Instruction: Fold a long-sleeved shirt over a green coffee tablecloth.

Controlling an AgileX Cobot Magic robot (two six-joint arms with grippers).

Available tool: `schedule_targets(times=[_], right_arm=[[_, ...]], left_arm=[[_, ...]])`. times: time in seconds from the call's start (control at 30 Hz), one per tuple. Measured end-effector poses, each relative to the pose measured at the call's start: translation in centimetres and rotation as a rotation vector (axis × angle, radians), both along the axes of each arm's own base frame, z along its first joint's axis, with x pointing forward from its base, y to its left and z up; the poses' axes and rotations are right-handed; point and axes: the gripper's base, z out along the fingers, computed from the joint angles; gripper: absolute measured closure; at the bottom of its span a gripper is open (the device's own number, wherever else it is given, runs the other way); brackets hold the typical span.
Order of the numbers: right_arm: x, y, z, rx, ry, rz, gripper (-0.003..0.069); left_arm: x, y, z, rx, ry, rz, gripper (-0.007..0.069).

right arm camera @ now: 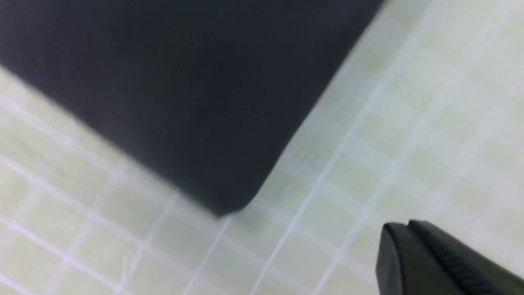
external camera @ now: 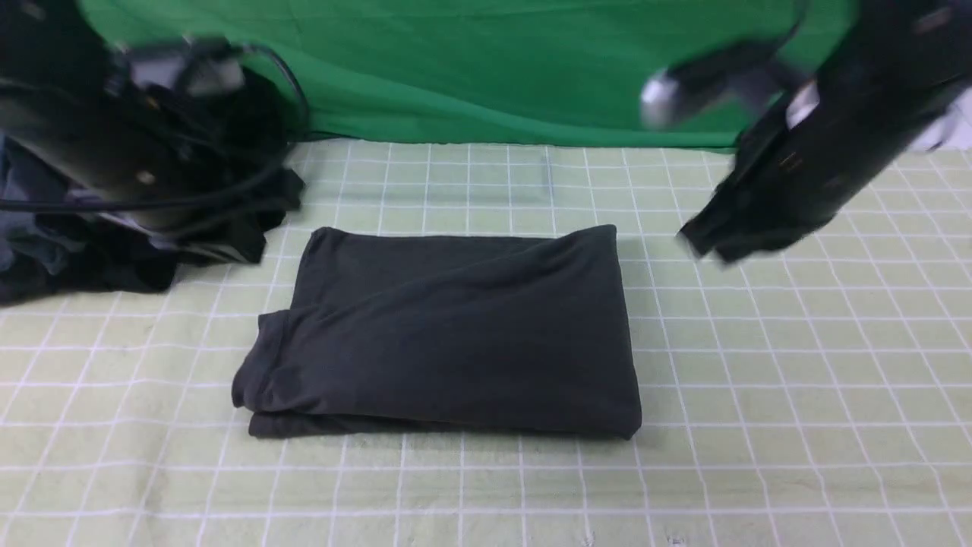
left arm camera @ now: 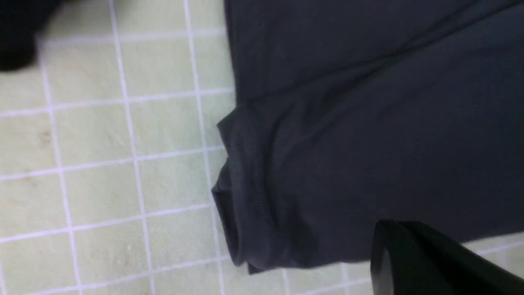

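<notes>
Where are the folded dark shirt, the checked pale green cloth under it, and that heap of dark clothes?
long-sleeved shirt (external camera: 448, 334): front view, middle of its folded top layer.
green coffee tablecloth (external camera: 797, 395): front view, bare gridded area right of the shirt.
pile of dark clothes (external camera: 228, 228): front view, its near edge.

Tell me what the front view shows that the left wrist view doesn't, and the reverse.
Front view only: the whole folded long-sleeved shirt as a rectangle, both arms raised off it, the pile of dark garments at left, the deep-green backdrop.
Left wrist view only: close detail of the stitched hem at the shirt's folded edge, and one dark finger.
Both: the shirt lying on the green coffee tablecloth.
</notes>
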Motion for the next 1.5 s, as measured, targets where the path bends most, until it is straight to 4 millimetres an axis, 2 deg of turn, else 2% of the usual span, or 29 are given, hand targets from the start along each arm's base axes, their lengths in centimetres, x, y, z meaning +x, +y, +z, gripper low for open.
schedule_targets(times=[0.07, 0.13, 0.2, 0.23, 0.27, 0.3, 0.4, 0.47, 0.5, 0.53, 0.6, 0.67, 0.7, 0.73, 0.9, 1.1, 1.5], right_arm=[[-3.0, -1.6, 4.1, 0.079, -0.166, -0.004, 0.0659], [-6.7, -3.4, 7.7, 0.174, -0.360, -0.006, 0.0659], [-10.4, -5.2, 10.0, 0.266, -0.547, -0.008, 0.0658], [-10.8, -5.5, 10.1, 0.270, -0.553, -0.008, 0.0658], [-13.5, -6.8, 11.2, 0.335, -0.684, -0.009, 0.0659], [-15.3, -7.7, 11.5, 0.377, -0.771, -0.010, 0.0659], [-19.0, -9.5, 11.1, 0.456, -0.940, -0.008, 0.0659], [-23.3, -11.6, 9.2, 0.524, -1.136, -0.001, 0.0659], [-24.1, -12.0, 8.0, 0.537, -1.181, 0.001, 0.0659], [-25.1, -12.5, 6.3, 0.557, -1.232, 0.001, 0.0659], [-26.2, -13.1, 5.5, 0.583, -1.294, 0.000, 0.0659], [-28.1, -14.0, 2.6, 0.627, -1.421, -0.001, 0.0659], [-28.1, -14.0, 2.2, 0.626, -1.422, 0.000, 0.0659], [-28.9, -14.4, 1.1, 0.640, -1.480, 0.000, 0.0659], [-30.1, -15.0, 0.2, 0.614, -1.589, 0.005, 0.0636], [-30.2, -15.1, 0.3, 0.621, -1.614, 0.004, 0.0594], [-30.2, -15.1, 0.3, 0.620, -1.612, 0.004, 0.0572]], left_arm=[[-3.2, 0.3, 2.8, -0.047, -0.094, -0.006, 0.0630], [-6.3, 0.6, 4.5, -0.083, -0.171, -0.014, 0.0630], [-9.8, 1.0, 5.8, -0.119, -0.266, -0.013, 0.0630], [-10.2, 1.1, 5.9, -0.123, -0.275, -0.012, 0.0630], [-12.7, 1.4, 6.5, -0.145, -0.344, -0.012, 0.0630], [-14.4, 1.7, 6.6, -0.158, -0.392, -0.010, 0.0629], [-18.3, 2.4, 5.9, -0.175, -0.493, -0.003, 0.0629], [-22.2, 3.1, 4.9, -0.200, -0.619, 0.004, 0.0629], [-22.9, 3.2, 4.2, -0.203, -0.636, 0.007, 0.0629], [-24.5, 3.5, 3.4, -0.214, -0.695, 0.011, 0.0629], [-25.6, 3.7, 2.5, -0.223, -0.738, 0.015, 0.0629], [-27.2, 4.1, 0.3, -0.242, -0.828, 0.029, 0.0629], [-27.4, 4.2, 0.4, -0.244, -0.841, 0.029, 0.0629], [-28.0, 4.4, -0.8, -0.255, -0.894, 0.039, 0.0629], [-28.0, 4.6, -2.5, -0.280, -0.982, 0.067, 0.0629], [-27.8, 4.7, -2.4, -0.298, -1.035, 0.087, 0.0627], [-27.8, 4.7, -2.4, -0.288, -1.040, 0.084, 0.0627]])
